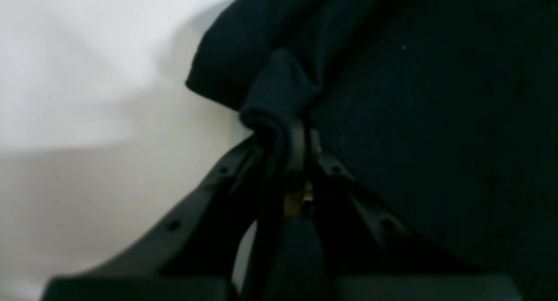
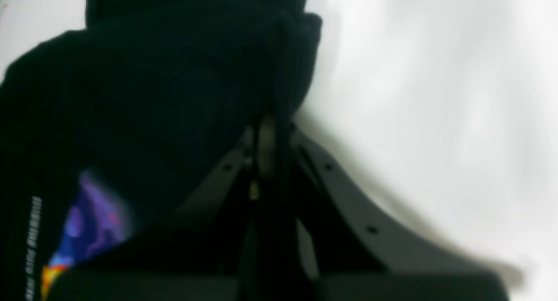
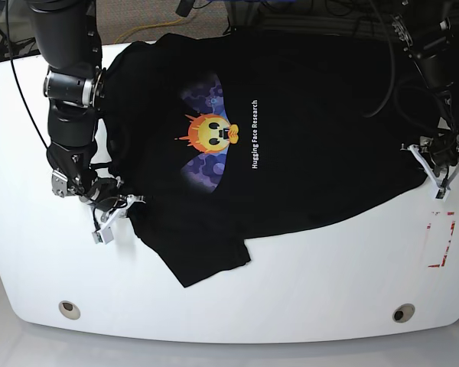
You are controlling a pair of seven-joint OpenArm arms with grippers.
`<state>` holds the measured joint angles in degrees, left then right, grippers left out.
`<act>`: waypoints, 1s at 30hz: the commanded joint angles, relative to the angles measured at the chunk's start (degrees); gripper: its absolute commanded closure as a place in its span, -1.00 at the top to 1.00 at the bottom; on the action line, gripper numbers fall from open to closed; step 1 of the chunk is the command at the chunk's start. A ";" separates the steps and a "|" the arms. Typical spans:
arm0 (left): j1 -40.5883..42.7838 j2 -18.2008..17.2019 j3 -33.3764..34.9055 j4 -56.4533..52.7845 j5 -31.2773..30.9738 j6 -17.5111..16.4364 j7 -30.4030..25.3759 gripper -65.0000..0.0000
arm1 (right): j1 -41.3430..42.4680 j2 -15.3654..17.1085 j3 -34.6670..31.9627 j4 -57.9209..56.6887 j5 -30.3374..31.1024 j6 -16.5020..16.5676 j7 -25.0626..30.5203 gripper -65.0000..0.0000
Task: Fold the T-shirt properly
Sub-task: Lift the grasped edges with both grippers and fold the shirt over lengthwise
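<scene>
At the left of the base view we see the right gripper (image 3: 116, 211) closed, its jaws pinching the black edge of the T-shirt (image 3: 291, 138); the wrist view confirms cloth clamped between the fingers (image 2: 266, 139). Across the centre, the T-shirt lies print-up on the white table (image 3: 214, 306), one sleeve pointing toward the lower middle. At the right we see the left gripper (image 3: 436, 164) closed on a bunched fold of the shirt's edge (image 1: 279, 104).
</scene>
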<state>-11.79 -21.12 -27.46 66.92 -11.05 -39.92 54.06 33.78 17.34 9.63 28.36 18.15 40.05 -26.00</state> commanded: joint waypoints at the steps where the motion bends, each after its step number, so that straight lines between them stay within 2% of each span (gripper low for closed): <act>1: -2.05 -1.07 -0.19 1.26 -0.51 -0.08 -1.10 -1.00 | 0.64 0.81 0.00 3.68 0.35 -0.05 -0.68 -1.00; 6: -2.58 -0.99 -0.19 1.35 -0.69 -0.08 -1.10 -1.00 | -2.26 2.04 0.09 14.59 0.88 -0.05 -7.01 -1.00; 9: -4.08 -0.90 -0.19 2.32 -0.78 -0.08 -1.10 -1.00 | -3.23 2.74 0.09 19.51 0.88 -0.05 -8.86 -1.00; 12: -5.04 1.39 -0.19 4.60 -0.51 -0.08 -1.01 -1.00 | -2.70 4.24 0.09 21.18 0.70 -0.05 -10.26 -1.00; 16: -6.54 3.85 -0.19 10.76 -0.42 -0.08 0.22 -1.00 | 2.04 6.26 0.00 21.00 0.35 -0.05 -12.20 -1.00; 21: -10.93 6.93 -0.36 18.23 -0.69 3.31 5.41 -1.00 | 8.46 8.99 -0.27 20.83 0.35 -0.05 -13.17 -1.00; 24: -13.39 8.42 -0.36 22.36 -0.69 3.75 6.11 -1.00 | 12.86 10.13 -0.27 20.83 0.35 -0.05 -15.98 -1.00; 30: -19.55 9.39 -0.36 29.04 -0.51 4.10 7.34 -1.00 | 21.21 11.45 -0.35 21.18 0.35 -0.05 -20.81 -1.00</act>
<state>-28.25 -10.70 -27.53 92.99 -11.68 -36.56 62.70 50.89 27.07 9.13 48.25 18.11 40.47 -47.09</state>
